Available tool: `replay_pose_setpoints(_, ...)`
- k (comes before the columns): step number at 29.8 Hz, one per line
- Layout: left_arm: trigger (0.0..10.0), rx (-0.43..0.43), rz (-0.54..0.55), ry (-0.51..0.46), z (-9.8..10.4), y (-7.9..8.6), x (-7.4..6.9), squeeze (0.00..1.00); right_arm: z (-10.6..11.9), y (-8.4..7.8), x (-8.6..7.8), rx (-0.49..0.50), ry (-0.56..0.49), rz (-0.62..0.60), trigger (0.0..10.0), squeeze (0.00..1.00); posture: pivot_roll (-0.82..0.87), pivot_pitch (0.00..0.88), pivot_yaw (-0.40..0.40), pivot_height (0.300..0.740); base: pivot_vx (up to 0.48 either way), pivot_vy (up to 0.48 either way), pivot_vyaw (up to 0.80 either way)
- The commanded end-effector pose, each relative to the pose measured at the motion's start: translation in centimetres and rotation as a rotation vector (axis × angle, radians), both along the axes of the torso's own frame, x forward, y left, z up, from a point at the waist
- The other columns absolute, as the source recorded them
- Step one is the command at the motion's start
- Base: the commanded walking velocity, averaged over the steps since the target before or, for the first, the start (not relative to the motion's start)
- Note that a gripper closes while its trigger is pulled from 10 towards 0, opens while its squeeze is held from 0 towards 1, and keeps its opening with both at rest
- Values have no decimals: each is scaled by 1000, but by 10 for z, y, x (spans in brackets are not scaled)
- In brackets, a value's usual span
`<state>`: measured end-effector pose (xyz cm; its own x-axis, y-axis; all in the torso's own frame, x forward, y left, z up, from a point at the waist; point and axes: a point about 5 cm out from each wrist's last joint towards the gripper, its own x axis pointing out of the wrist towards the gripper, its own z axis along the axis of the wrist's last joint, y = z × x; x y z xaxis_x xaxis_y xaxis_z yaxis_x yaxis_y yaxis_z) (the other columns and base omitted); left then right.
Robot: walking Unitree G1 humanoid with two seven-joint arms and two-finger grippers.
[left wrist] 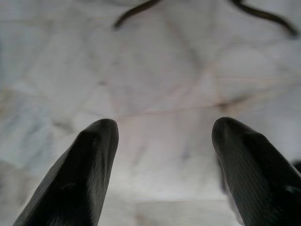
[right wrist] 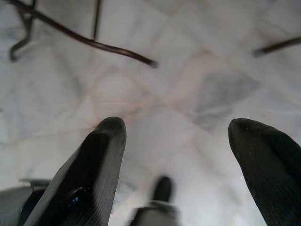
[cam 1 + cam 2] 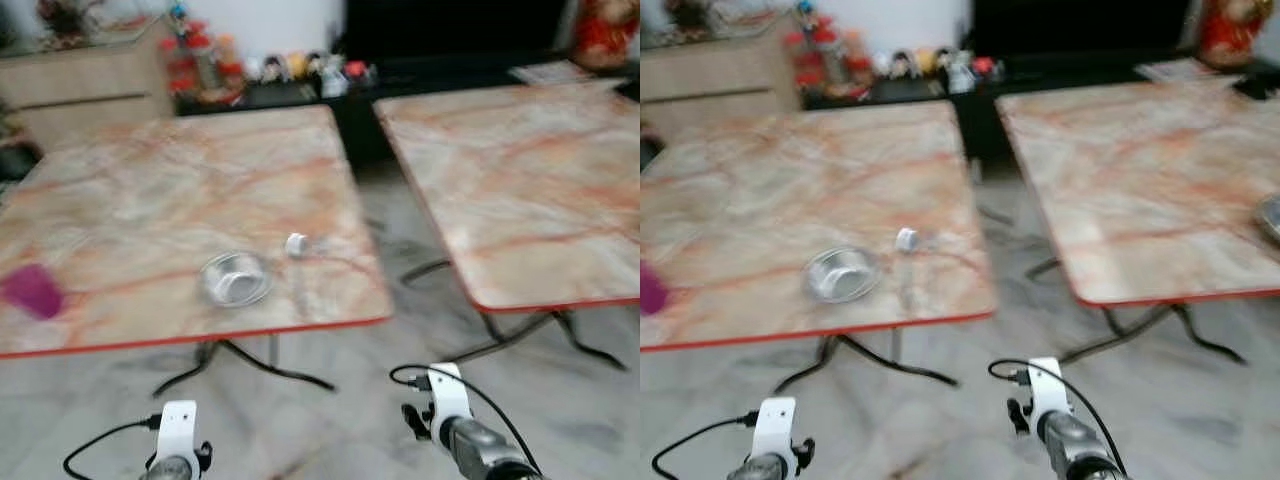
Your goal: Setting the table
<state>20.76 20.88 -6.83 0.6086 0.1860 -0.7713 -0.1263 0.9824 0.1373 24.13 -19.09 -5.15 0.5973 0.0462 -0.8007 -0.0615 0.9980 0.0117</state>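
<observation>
A shiny metal bowl (image 3: 236,278) sits near the front edge of the left marble table (image 3: 150,190). Just beyond it, to the right, lies a metal spoon, blurred. A purple cup (image 3: 33,291) stands at the table's left edge. Both arms hang low in front of the table, left arm (image 3: 178,445) and right arm (image 3: 452,415). In the left wrist view my left gripper (image 1: 162,127) is open above the floor, holding nothing. In the right wrist view my right gripper (image 2: 176,125) is open too, also over bare floor.
A second marble table (image 3: 520,180) stands to the right, across a narrow floor gap, with a metal dish (image 3: 1270,215) at its right edge. Black bent table legs (image 3: 250,365) spread over the marble floor. A sideboard (image 3: 90,85) and a low shelf of small figures (image 3: 290,70) line the back wall.
</observation>
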Motion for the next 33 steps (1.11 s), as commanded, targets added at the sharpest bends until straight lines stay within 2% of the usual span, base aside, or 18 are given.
replay_pose_setpoints(1, 10000, -14, -5, 13, -2, -6, -1, 0, -3, -6, -6, -7, 20, -20, 10000, 0, -48, 0, 77, 740, 0, 480, 0)
replay_pose_setpoints(6, 10000, -10, -4, 9, -2, -6, -1, 0, -3, -6, -7, -6, 26, -19, 10000, 0, -46, 0, 76, 740, 0, 432, 0)
replay_pose_setpoints(16, 10000, -26, -2, -16, 0, -7, 2, 0, -2, -7, -5, 2, 23, -31, 10000, 0, -36, 4, 70, 740, 0, 0, 0)
replay_pose_setpoints(33, 10000, -4, -35, -18, 2, -6, 6, 0, 0, -7, -2, 4, 9, -47, 10000, 0, -29, 46, 73, 740, 0, 0, 0)
